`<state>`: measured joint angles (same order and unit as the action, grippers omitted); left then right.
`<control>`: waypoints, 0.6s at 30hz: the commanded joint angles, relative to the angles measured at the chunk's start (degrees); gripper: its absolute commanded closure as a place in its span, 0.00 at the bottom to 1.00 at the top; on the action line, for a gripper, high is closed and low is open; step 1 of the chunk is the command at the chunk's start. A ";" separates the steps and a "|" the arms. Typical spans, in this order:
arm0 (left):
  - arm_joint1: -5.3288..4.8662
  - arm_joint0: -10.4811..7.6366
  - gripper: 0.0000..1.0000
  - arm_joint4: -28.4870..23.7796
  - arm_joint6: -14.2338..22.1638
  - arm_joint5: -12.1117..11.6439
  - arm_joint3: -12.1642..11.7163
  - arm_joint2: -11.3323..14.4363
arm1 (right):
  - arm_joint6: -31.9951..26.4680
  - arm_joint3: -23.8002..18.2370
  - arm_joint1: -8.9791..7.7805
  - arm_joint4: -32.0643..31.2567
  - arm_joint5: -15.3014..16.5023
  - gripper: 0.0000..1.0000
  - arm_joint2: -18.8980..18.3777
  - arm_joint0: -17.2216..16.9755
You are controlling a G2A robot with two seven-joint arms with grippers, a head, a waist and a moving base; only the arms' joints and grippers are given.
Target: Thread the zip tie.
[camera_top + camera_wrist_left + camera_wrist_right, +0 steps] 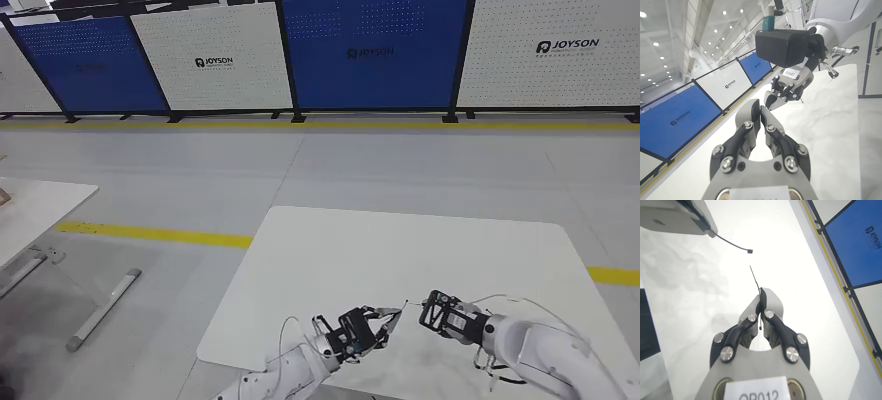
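Both grippers hang face to face just above the near part of the white table (400, 250). My right gripper (762, 291) is shut on a thin black zip tie tail (754, 276), whose pointed tip sticks out ahead of the fingers. My left gripper (760, 107) is shut on the other black strand, which ends in a small square zip tie head (749, 251). A short gap separates tip and head. In the top view the left gripper (395, 320) and right gripper (423, 309) nearly meet. The left wrist view shows the right gripper (770, 104) close ahead.
The table's front edge (260, 365) runs close beneath the arms. A second white table (40, 210) stands at the far left. Blue and white panels (370, 50) line the back, behind a yellow floor line (150, 235).
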<state>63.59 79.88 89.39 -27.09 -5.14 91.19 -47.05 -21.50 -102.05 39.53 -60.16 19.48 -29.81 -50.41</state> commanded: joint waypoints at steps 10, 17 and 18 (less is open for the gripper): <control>0.21 -0.31 1.00 0.56 0.45 1.04 -0.47 0.51 | 0.50 0.62 0.47 0.75 -0.29 1.00 -0.81 -0.66; 0.21 -0.31 1.00 0.56 0.45 1.04 -0.47 0.51 | -0.09 0.55 0.97 1.11 0.00 1.00 -2.33 -1.99; 0.21 -0.31 1.00 0.56 0.45 1.04 -0.47 0.51 | -0.18 0.51 1.02 1.17 0.00 1.00 -2.50 -2.10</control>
<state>63.80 79.57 89.95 -26.65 -4.10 90.73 -46.54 -21.60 -101.50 40.50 -59.06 19.49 -32.13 -52.40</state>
